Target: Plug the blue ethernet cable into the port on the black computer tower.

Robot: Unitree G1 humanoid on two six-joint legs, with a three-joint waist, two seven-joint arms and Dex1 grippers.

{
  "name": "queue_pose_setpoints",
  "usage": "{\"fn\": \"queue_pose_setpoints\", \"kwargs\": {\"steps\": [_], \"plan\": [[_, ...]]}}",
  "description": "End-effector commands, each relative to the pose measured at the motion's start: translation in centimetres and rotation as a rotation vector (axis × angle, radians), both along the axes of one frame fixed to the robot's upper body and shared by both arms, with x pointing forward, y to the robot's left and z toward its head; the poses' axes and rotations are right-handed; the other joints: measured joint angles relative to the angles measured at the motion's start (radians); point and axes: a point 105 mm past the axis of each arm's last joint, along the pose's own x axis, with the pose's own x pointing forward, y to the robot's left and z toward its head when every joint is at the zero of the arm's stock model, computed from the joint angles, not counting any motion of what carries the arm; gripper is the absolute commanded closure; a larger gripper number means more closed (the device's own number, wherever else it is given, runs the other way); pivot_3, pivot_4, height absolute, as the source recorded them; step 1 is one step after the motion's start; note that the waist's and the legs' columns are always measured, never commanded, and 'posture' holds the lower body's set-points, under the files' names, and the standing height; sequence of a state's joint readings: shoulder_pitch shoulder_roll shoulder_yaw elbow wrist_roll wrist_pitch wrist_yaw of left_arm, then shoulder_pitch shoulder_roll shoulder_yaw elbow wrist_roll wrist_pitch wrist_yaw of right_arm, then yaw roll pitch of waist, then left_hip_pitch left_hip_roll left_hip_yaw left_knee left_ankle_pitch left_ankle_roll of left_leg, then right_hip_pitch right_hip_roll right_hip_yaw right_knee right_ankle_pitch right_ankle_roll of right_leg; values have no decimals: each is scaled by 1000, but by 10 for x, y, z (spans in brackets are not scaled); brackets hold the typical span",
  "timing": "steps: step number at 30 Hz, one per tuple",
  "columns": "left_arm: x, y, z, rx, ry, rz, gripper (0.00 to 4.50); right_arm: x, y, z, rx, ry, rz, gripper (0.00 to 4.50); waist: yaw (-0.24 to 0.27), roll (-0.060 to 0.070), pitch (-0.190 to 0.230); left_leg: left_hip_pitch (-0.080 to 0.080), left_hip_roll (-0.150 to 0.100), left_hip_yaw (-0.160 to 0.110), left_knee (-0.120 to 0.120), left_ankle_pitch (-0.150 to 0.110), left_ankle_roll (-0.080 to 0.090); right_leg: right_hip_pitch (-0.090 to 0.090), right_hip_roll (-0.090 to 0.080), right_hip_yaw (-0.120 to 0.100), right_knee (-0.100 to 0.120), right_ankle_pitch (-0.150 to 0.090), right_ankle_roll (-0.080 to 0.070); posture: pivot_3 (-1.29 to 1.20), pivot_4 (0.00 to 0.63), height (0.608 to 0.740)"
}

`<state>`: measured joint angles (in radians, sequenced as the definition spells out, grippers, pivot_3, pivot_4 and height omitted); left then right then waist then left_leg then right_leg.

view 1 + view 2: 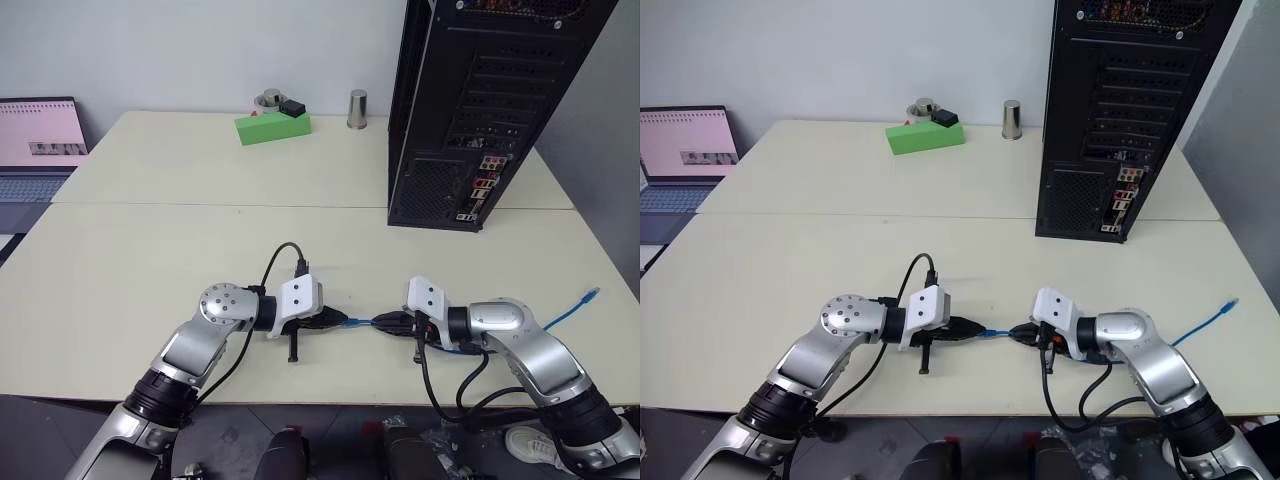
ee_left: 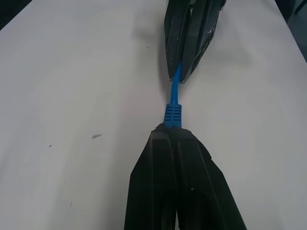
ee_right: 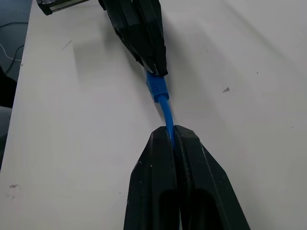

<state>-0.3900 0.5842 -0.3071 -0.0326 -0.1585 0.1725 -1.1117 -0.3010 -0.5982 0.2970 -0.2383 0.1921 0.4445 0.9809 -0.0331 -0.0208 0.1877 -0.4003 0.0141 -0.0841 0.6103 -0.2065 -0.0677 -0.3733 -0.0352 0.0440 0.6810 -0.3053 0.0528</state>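
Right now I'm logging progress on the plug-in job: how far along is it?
Done: the cable is picked up, stretched between both grippers above the table. In hand: the left gripper is shut on the plug end, the right gripper shut on the cord just behind it. Left: carrying the plug to the tower, which stands well away, and pushing it into its port.

Clear plug tip of the thin bright-blue ethernet cable [image 2: 172, 114] hidden inside the left gripper's [image 2: 171, 132] closed black fingers, tall black metal computer tower [image 1: 480, 100] cut off at top edge, its small coloured sockets too tiny to identify
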Motion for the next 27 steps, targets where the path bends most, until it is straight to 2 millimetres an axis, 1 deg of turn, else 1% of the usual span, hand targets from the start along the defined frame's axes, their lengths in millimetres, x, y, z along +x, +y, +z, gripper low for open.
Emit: {"fn": "queue_pose_setpoints", "kwargs": {"steps": [1, 2, 4, 7, 8, 9, 10, 13, 19, 27], "plan": [[9, 12, 13, -38, -27, 53, 4082, 4, -1, 12, 2, -63, 2, 4500, 0, 0, 0, 0, 0, 0, 0, 0, 0, 0, 0, 0, 0, 0, 0, 0, 150, 740], [9, 14, 14, -37, -32, 55, 3955, 5, -1, 12, 2, -65, -2, 4500, 0, 0, 0, 0, 0, 0, 0, 0, 0, 0, 0, 0, 0, 0, 0, 0, 150, 740], [7, 17, 15, -38, -27, 49, 3500, 5, -2, 12, 0, -67, -7, 4500, 0, 0, 0, 0, 0, 0, 0, 0, 0, 0, 0, 0, 0, 0, 0, 0, 150, 740], [-2, 21, 13, -26, 8, 18, 3001, 6, -3, 12, -1, -69, -11, 4500, -1, 0, 0, 0, 0, 0, 0, 0, 0, 0, 0, 0, 0, 0, 0, 0, 150, 740], [-3, 23, 13, -21, 9, 17, 2736, 7, -3, 12, 0, -70, -12, 4500, -1, 0, 0, 0, 0, 0, 0, 0, 0, 0, 0, 0, 0, 0, 0, 0, 150, 740], [-4, 23, 12, -21, 10, 13, 2592, 7, -3, 13, 6, -69, -12, 4500, 0, 0, 0, 0, 0, 0, 0, 0, 0, 0, 0, 0, 0, 0, 0, 0, 150, 740], [-6, 22, 12, -24, 8, 5, 2497, 7, -2, 15, 12, -68, -12, 4500, 0, 0, 0, 0, 0, 0, 0, 0, 0, 0, 0, 0, 0, 0, 0, 0, 150, 740], [-10, 16, 12, -38, 9, -18, 1906, 6, 1, 17, 29, -62, -3, 4500, 1, 0, 0, 0, 0, 0, 0, 0, 0, 0, 0, 0, 0, 0, 0, 0, 150, 740], [-5, 4, 11, -62, 2, -7, 1906, 4, 4, 19, 44, -56, 7, 4500, 1, 0, 0, 0, 0, 0, 0, 0, 0, 0, 0, 0, 0, 0, 0, 0, 150, 740], [1, 9, 8, -40, -13, 1, 1906, 2, 4, 20, 44, -60, 12, 4500, -1, 0, 0, 0, 0, 0, 0, 0, 0, 0, 0, 0, 0, 0, 0, 0, 150, 740]]}}
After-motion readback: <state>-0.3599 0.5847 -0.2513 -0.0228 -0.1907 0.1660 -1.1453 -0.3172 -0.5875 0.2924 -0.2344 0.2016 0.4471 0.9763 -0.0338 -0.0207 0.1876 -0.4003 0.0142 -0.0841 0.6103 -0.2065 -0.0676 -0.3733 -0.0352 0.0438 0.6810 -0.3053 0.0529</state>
